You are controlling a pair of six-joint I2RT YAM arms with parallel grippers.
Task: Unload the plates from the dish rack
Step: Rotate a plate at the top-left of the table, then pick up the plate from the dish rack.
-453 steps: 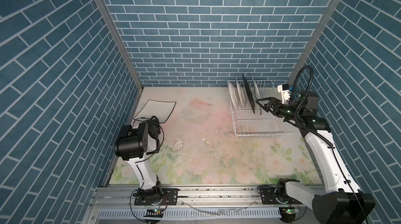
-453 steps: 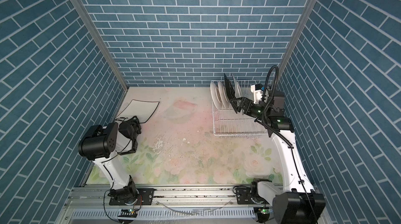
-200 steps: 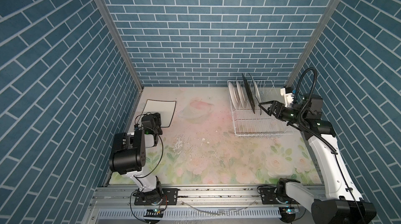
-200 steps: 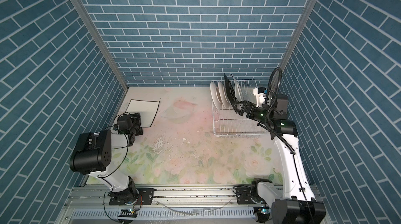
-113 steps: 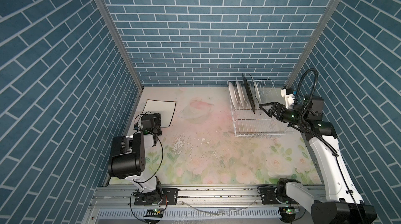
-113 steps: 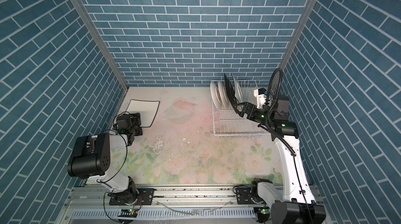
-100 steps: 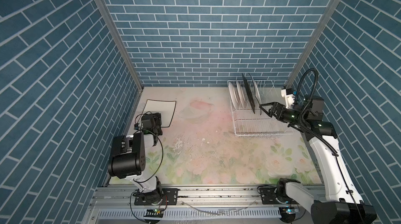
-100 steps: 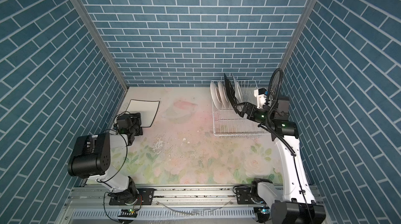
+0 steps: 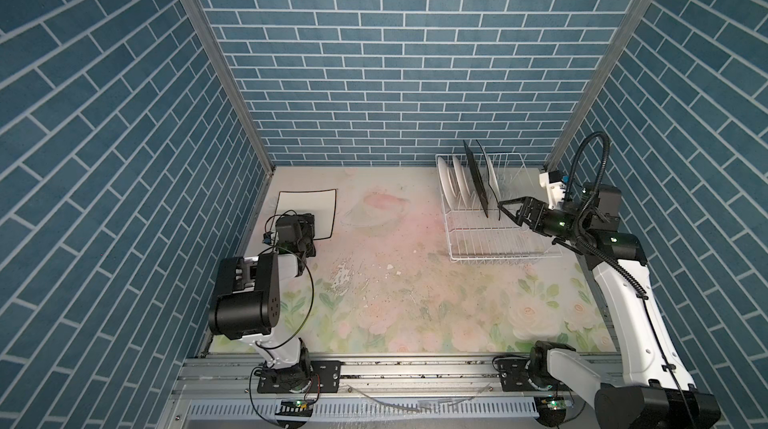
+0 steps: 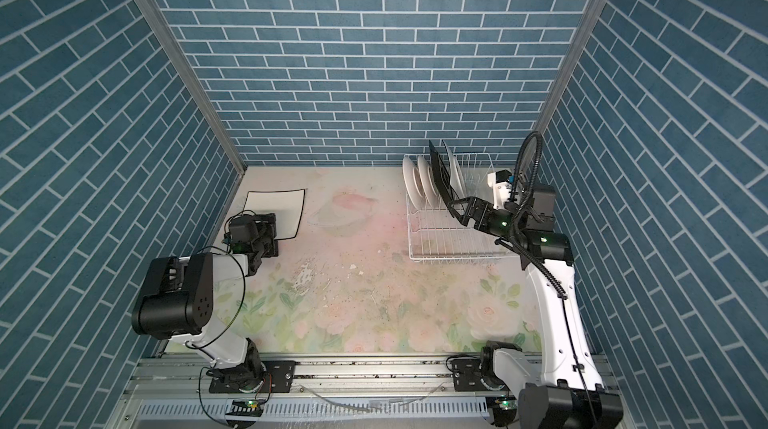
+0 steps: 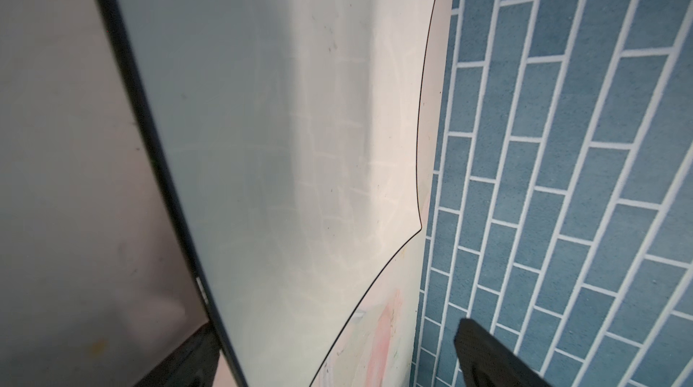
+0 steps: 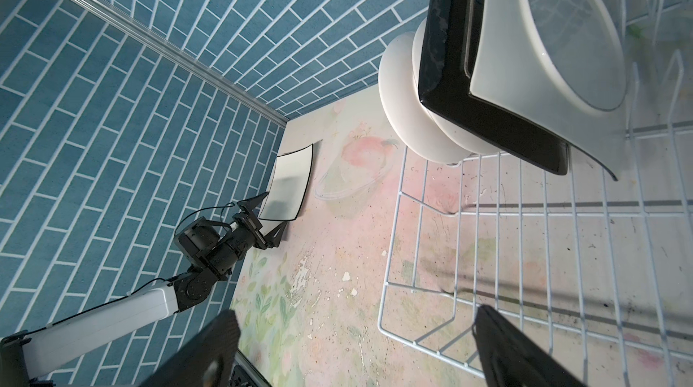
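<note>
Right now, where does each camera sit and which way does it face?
Top views: high above the base rail, looking down over the table; left arm and right arm, dish rack show.
Left wrist: on the left arm, looking past its open fingertips onto the square white plate.
Right wrist: on the right arm, looking between its open fingertips over the rack's black plate toward the left gripper.
Shared: all four show the square white plate.
</note>
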